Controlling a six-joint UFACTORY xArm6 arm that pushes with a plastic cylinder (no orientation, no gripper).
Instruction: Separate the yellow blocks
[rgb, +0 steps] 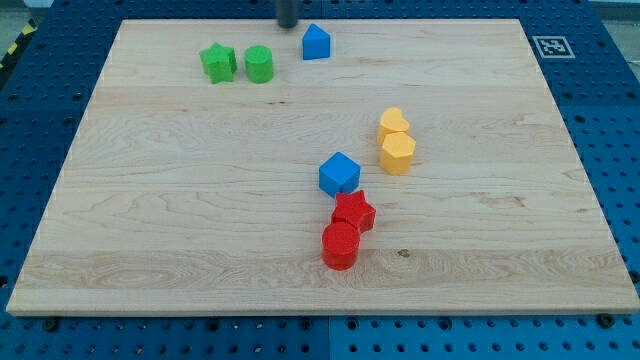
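- My tip (287, 25) is at the view's top edge of the wooden board (150, 240), a little left of the middle; only the lowest stretch of the dark rod shows, since the rest is cut off by the top of the picture.
- The rod has nothing to open or close and holds nothing; my tip touches no block.
- The nearest block to my tip is the blue house-shaped block (316, 42), just to its right and slightly below.
- The two yellow blocks sit right of the board's centre, well apart from my tip.
- The yellow heart-shaped block (393, 124) is the upper one and the yellow hexagon block (398, 153) is directly below it; the two are touching or all but touching.
- Near the top-left corner of the board stand two green blocks side by side: a green star-shaped block (218, 62) on the left and a green cylinder (259, 64) just to its right, with a narrow gap between them.
- Around the board's centre, left of and below the yellow pair, lies a blue cube (339, 174).
- Right under the blue cube is a red star-shaped block (354, 212), touching or nearly touching it.
- Below that, toward the bottom edge, stands a red cylinder (340, 246), pressed against the red star.
- A square black-and-white marker (552, 46) sits beyond the board's top-right corner, on the blue pegboard bench (610, 150).
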